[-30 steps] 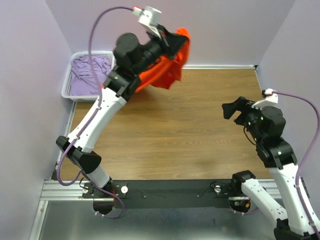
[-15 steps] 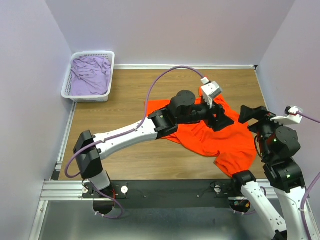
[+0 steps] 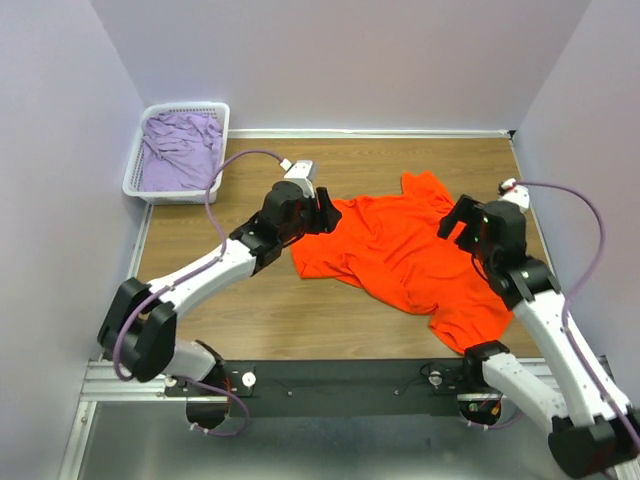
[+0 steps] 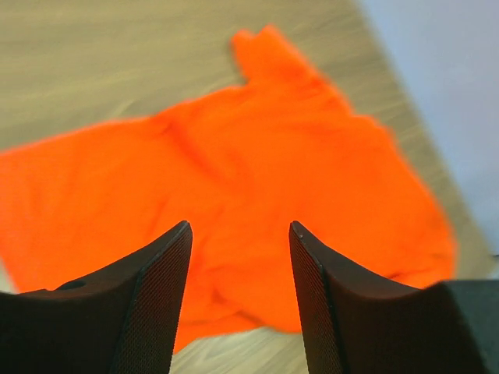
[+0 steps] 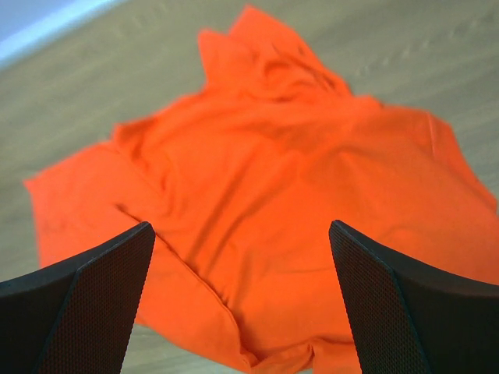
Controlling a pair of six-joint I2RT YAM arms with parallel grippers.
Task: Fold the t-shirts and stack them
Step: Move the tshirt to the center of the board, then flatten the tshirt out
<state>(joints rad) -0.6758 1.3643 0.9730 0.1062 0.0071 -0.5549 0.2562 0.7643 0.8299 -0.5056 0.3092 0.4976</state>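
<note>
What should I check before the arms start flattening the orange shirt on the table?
1. Left gripper open and empty: ok.
2. Right gripper open and empty: ok.
3. Orange t-shirt lying on the table, held by neither gripper: ok.
4. Shirt spread flat: not ok, it is creased and bunched.
5. Front or back facing up: cannot tell.
6. Lilac t-shirt out of the way in the basket: ok.
</note>
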